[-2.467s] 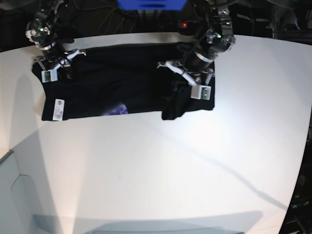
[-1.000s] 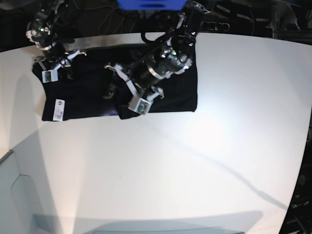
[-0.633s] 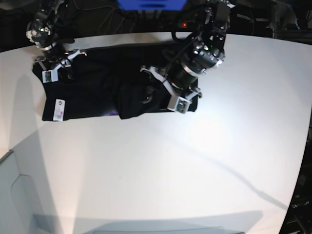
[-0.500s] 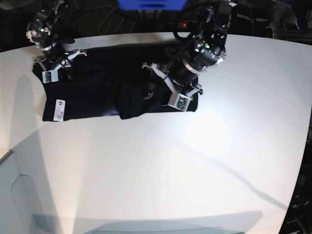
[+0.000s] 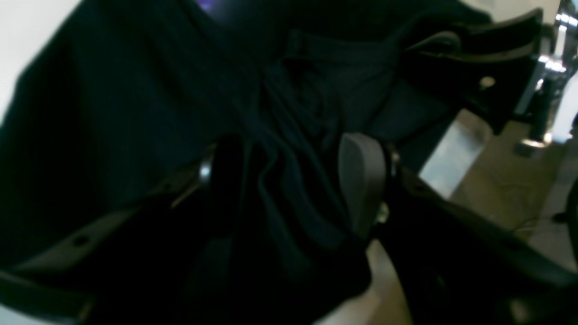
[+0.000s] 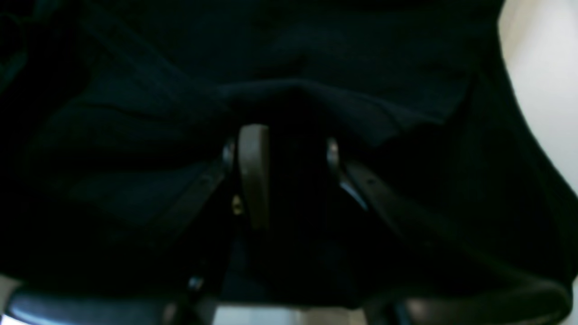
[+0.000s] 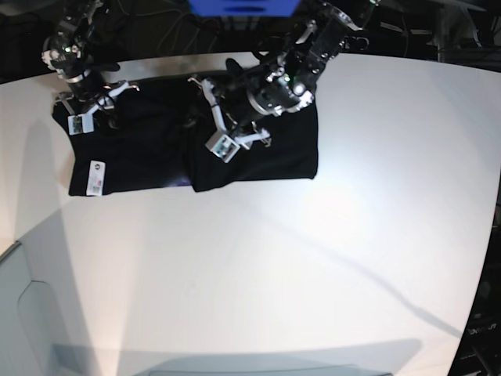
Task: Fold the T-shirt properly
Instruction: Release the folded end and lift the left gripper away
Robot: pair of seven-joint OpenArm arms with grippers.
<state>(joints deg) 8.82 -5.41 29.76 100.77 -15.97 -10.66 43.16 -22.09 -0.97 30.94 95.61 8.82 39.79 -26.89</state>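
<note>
- The left gripper (image 5: 293,180) has its fingers apart, a bunched ridge of black cloth between them; whether they pinch it cannot be told.
- It sits over the middle of the T-shirt (image 7: 266,153), at the fold's left edge.
- The right gripper (image 6: 284,171) has its fingers close, dark cloth between them; the grip is too dim to judge.
- It is on the shirt's far corner, opposite the left gripper.
- The shirt lies along the far edge of the white table (image 7: 274,274), one end doubled over the middle, the label (image 7: 95,175) near its front corner.
</note>
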